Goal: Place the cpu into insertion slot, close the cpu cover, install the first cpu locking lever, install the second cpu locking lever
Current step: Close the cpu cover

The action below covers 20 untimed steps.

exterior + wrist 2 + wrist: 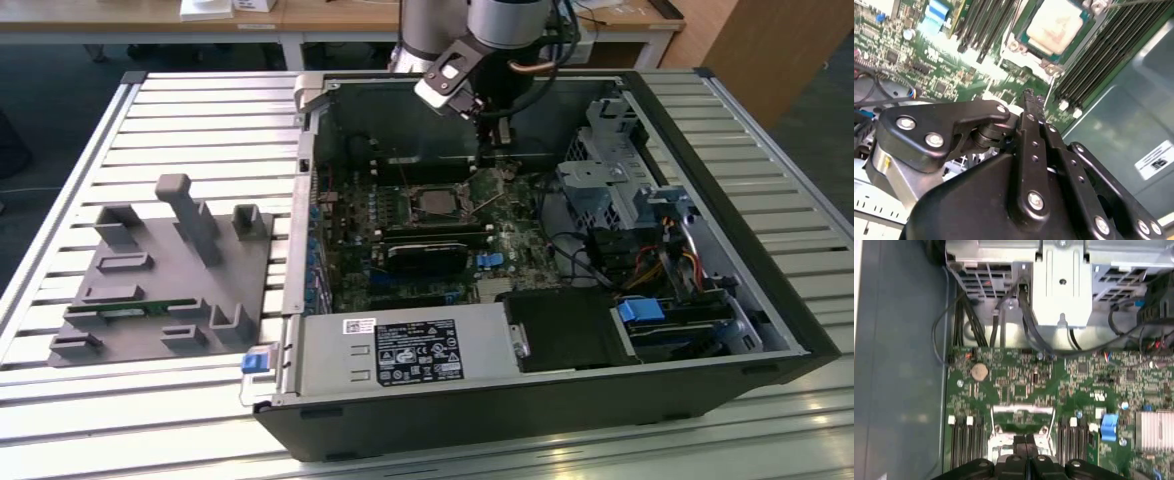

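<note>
Exterior view high, angled down, mid-distance, on the open computer case [747, 300] on the bench [200, 110]; first wrist view close, straight down past the gripper [1025, 445] onto the circuit board [1019, 375]; second wrist view nearer, oblique; all share that board.

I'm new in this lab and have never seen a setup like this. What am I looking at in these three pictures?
A single robot arm reaches down into an open computer case lying on a slatted metal table. The exterior view comes from a camera off the arm. Both wrist views come from cameras riding on the arm, looking past its gripper at the green motherboard. On the exterior view's left stands a grey fixture block. The cpu sits in the insertion slot. The gripper's black fingers are shut, with nothing visible between them, close to the slot.
</note>
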Available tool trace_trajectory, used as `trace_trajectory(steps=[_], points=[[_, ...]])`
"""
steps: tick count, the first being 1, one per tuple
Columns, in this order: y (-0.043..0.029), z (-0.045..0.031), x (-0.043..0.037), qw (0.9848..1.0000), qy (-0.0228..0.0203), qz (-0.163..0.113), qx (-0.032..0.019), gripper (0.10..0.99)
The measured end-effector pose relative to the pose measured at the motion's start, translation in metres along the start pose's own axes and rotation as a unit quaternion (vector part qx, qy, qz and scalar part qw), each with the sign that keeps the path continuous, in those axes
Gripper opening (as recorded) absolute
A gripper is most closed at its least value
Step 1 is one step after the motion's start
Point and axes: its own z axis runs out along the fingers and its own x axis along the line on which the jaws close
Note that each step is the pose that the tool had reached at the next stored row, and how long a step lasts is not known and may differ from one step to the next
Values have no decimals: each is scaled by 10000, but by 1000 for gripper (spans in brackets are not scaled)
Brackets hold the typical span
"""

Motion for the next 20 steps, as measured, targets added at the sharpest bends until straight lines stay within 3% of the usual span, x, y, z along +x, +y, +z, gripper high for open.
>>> trace_trajectory(steps=[4, 12, 20], points=[[88, 12, 0, 10000, 1, 0, 4, 106], [198, 76, -2, 10000, -1, 0, 18, 106], [257, 102, -3, 10000, -1, 0, 19, 106]])
